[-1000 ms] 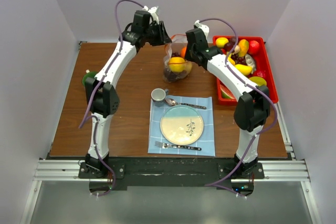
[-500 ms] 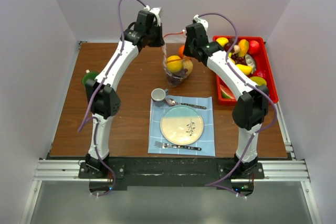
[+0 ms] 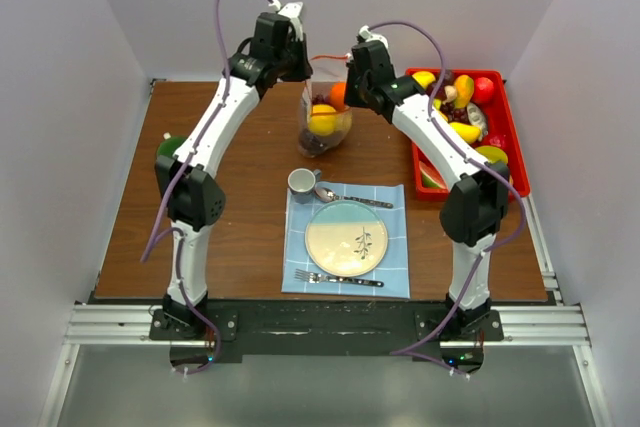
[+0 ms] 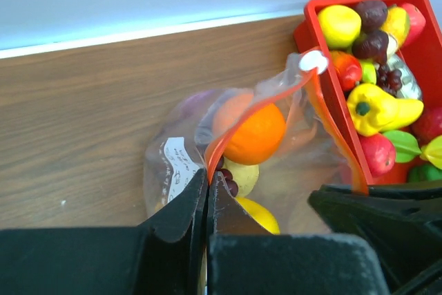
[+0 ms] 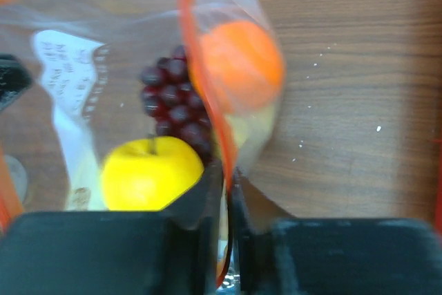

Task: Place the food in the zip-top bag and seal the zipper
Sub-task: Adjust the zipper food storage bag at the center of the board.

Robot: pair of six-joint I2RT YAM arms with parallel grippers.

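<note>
The clear zip-top bag (image 3: 322, 127) hangs upright over the back of the table, held up between my two grippers. Inside it is food: a yellow apple (image 5: 148, 174), purple grapes (image 5: 173, 98) and an orange (image 4: 255, 132). My left gripper (image 4: 206, 174) is shut on the orange-red zipper (image 4: 215, 144) at the bag's left end. My right gripper (image 5: 226, 170) pinches the zipper (image 5: 197, 53) at the other end, its jaws almost together around the strip. Seen from above, the zipper (image 3: 325, 57) spans between the left gripper (image 3: 303, 65) and the right gripper (image 3: 347, 72). More food (image 3: 460, 97) is piled in the tray.
The red tray (image 3: 505, 132) stands at the back right, close beside the bag. Nearer the front lie a blue placemat (image 3: 395, 197) with a plate (image 3: 346, 238), a fork (image 3: 340, 278), a spoon (image 3: 345, 195) and a cup (image 3: 302, 181). A green object (image 3: 168, 147) sits behind the left arm.
The left gripper has closed on the zipper. Both grippers have risen and moved toward the back, lifting the bag so it hangs taller and narrower, slightly further left.
</note>
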